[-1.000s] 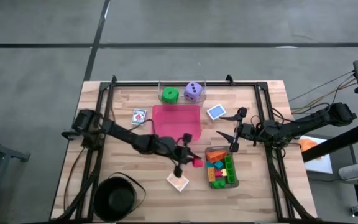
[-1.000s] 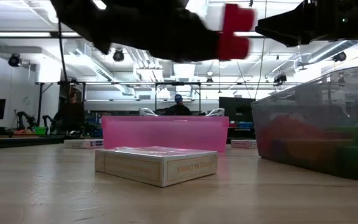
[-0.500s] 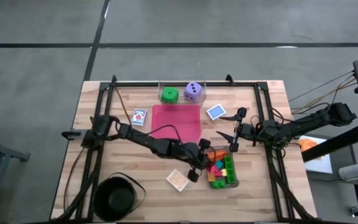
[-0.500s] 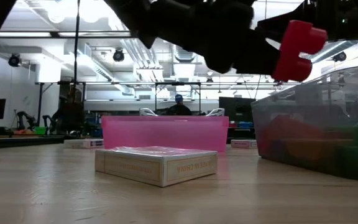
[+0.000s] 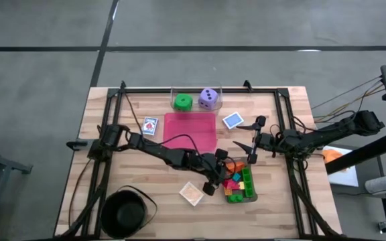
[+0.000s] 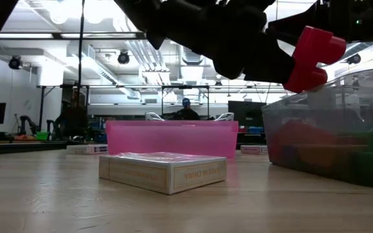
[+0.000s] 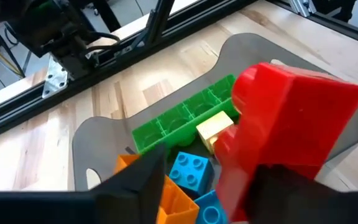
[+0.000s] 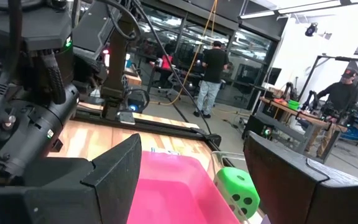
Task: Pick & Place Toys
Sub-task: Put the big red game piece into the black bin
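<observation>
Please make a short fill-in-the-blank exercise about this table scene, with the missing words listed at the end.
1. The left gripper is releasing a brick whose colour is ____.
2. The green die and the purple die sit together in a ____ tray.
3. That brick is above the grey tray, which already holds many ____.
4. The black bowl stands near the table's front-____ corner in the high view.

Missing words: red; clear; bricks; left

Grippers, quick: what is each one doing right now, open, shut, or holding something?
Left gripper: over the grey tray, red brick between its fingers; opening to release it.
Right gripper: open, empty, beside the pink tray.
</observation>
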Motion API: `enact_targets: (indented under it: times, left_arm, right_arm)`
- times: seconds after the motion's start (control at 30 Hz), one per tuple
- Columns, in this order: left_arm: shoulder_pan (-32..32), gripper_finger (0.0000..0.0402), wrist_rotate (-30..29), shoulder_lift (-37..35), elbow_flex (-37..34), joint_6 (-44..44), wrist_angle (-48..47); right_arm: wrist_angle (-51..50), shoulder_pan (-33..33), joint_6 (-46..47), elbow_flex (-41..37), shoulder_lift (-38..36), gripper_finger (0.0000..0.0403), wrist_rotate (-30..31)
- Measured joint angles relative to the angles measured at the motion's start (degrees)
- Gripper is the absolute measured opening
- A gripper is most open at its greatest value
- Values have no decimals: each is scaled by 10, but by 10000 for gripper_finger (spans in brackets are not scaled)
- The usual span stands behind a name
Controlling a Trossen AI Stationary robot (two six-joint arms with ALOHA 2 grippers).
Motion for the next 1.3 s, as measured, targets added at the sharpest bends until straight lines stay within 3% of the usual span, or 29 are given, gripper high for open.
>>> enact_targets:
  times: [0.13, 0.27, 0.6, 0.83, 0.97, 1.3]
  left_arm:
    - [0, 236, -1, -1, 4, -12, -12]
    - [1, 265, -24, -1, 37, -29, -72]
    - [11, 270, -59, -2, 133, -76, -197]
    - [24, 270, -63, -2, 131, -138, -208]
    - [25, 270, -65, -2, 131, -107, -239]
    - [21, 270, -87, 4, 95, -92, -167]
  right_arm:
    - [0, 0, 0, 0, -1, 282, 0]
    - [0, 0, 0, 0, -1, 282, 0]
    - [0, 0, 0, 0, -1, 282, 0]
    - [0, 0, 0, 0, -4, 282, 0]
    - [0, 0, 0, 0, -5, 282, 0]
    - [0, 0, -2, 0, -5, 282, 0]
